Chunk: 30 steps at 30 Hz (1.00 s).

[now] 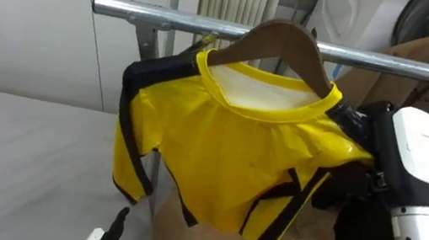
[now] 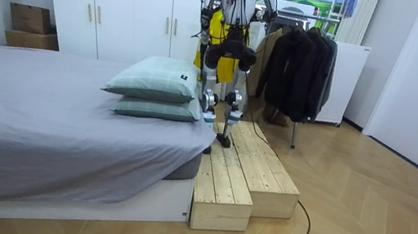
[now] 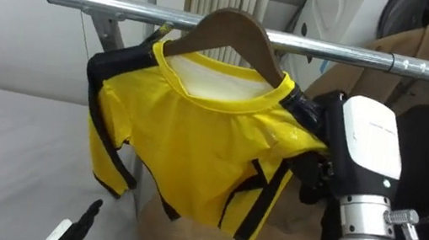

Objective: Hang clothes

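Under the metal rail [image 1: 170,18], my yellow shirt [image 1: 226,156] sits on its wooden hanger [image 1: 282,38].
My right hand [image 1: 355,122], just below the rail, is at the shirt's shoulder, its grip impossible to tell; I should seat the hanger squarely over the rail before releasing.

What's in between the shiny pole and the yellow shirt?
A brown wooden hanger: its top crosses in front of the pole, and the yellow shirt drapes over its arms. Both eye views show it.
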Available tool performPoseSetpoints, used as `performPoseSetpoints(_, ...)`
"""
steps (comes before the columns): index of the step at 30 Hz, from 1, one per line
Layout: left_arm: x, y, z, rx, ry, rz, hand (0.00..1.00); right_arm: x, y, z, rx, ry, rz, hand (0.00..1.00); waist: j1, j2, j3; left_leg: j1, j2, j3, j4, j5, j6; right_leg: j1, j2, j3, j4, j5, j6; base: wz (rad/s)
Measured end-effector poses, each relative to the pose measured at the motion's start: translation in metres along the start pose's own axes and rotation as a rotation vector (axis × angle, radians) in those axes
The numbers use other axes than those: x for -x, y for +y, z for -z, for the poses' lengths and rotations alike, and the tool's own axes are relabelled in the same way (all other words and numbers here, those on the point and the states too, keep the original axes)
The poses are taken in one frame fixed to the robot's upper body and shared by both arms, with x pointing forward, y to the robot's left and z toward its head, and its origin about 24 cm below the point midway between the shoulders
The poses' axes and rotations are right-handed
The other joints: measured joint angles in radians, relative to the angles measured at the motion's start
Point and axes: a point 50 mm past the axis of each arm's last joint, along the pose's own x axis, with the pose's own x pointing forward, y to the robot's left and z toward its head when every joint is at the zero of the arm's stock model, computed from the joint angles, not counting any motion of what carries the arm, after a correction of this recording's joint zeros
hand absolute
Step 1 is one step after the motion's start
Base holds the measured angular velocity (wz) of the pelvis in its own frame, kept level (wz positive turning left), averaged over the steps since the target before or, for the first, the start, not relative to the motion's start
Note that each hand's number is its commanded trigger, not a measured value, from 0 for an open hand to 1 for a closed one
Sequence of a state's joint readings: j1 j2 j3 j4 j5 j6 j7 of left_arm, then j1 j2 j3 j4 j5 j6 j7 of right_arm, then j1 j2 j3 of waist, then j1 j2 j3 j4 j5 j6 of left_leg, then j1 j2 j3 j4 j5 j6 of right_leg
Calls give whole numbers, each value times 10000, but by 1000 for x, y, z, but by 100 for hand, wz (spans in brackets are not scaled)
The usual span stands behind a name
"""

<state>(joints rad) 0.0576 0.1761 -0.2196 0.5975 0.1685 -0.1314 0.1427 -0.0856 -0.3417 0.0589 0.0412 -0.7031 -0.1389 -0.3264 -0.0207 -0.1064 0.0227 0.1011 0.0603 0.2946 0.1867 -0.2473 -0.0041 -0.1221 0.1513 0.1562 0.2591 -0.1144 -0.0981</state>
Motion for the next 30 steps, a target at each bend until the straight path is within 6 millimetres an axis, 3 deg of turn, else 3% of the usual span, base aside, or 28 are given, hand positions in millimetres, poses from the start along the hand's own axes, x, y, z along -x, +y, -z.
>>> performPoseSetpoints(4, -1, 0, -2, -2, -45, -7, 0, 2, 4, 5, 81, 243, -258, 100, 57, -21, 2, -38, -10, -215, 2, 2, -4, 16, -55, -210, -22, 8, 0, 14)
performPoseSetpoints(14, -2, 0, -3, -194, -116, 63, 0, -8, 9, 9, -160, 477, -999, 100, 288, -21, -1, -35, 2, -241, 12, 5, -8, 66, -74, -277, -28, 17, -17, 0)
performPoseSetpoints(23, -4, 0, -8, -460, -274, 175, 0, -21, 17, 21, -2951, 1603, -2218, 100, 311, -12, -7, -34, 6, -479, 29, 11, -18, 151, -122, -458, -63, 24, -27, 6)
performPoseSetpoints(30, -8, 2, -16, -673, -548, -48, 0, -28, 18, 21, -4095, 1736, -2545, 100, 313, -5, -15, -29, 9, -532, 31, 27, -43, 182, -133, -513, -46, 28, -35, 2)
